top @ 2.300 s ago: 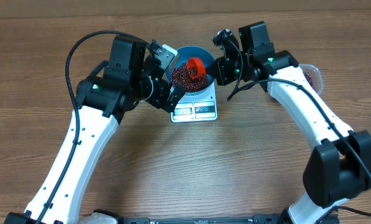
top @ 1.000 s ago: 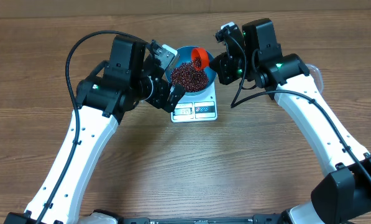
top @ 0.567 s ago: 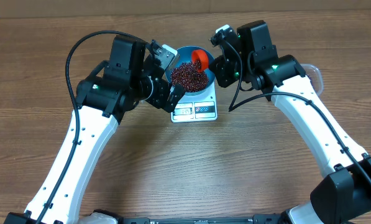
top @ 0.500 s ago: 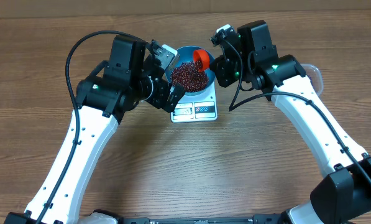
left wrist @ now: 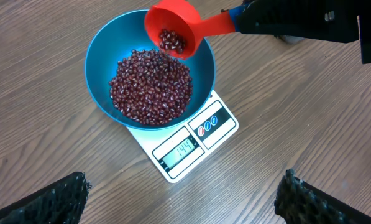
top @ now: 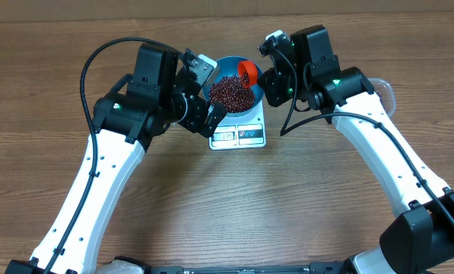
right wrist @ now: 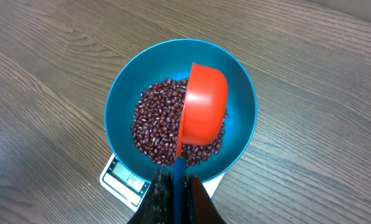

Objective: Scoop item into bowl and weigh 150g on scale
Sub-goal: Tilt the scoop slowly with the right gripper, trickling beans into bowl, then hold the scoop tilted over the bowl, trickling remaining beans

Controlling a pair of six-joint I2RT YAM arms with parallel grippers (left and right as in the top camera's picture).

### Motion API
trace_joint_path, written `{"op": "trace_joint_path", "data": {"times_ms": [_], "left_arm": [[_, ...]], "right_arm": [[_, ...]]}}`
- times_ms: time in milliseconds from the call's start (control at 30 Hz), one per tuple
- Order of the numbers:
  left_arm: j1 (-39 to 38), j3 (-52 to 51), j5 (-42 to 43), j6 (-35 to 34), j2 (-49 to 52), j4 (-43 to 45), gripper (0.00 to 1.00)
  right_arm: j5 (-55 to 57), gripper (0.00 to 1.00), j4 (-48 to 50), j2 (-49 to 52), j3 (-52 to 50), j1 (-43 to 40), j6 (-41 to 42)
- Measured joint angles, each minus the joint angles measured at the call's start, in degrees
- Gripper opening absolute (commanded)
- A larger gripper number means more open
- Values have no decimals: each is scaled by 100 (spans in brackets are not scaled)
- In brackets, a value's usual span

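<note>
The blue bowl (top: 220, 67) (left wrist: 101, 50) (right wrist: 241, 106) stands on the white scale (top: 238, 135) (left wrist: 197, 140) (right wrist: 120, 177) and holds a heap of dark red-brown beans (top: 230, 93) (left wrist: 151, 87) (right wrist: 154, 124). My right gripper (top: 266, 78) (right wrist: 178, 186) is shut on the blue handle of a red scoop (top: 247, 72) (left wrist: 173, 28) (right wrist: 204, 102). The scoop hangs tilted over the bowl's far right side with a few beans left in it. My left gripper (top: 205, 91) (left wrist: 182, 205) hovers open at the bowl's left, holding nothing. The scale's display reads 144.
A clear plastic tub (top: 384, 93) with more beans sits at the right, mostly hidden behind my right arm. Bare wooden table (top: 234, 198) lies in front of the scale.
Over the last second my right arm shifted slightly, keeping the scoop at the bowl's far right rim. Before that the scoop sat lower over the middle of the beans. The left arm stayed put.
</note>
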Motion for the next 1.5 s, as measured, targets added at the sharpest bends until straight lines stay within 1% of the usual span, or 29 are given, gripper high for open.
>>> {"op": "trace_joint_path", "data": {"times_ms": [1300, 1433, 1500], "left_arm": [[0, 0, 0, 0, 0, 0, 100], [0, 0, 0, 0, 0, 0, 100], [0, 0, 0, 0, 0, 0, 100]], "right_arm": [[-11, 4, -13, 0, 0, 0, -7], [-179, 4, -125, 0, 0, 0, -247], [-116, 4, -57, 0, 0, 0, -225]]}}
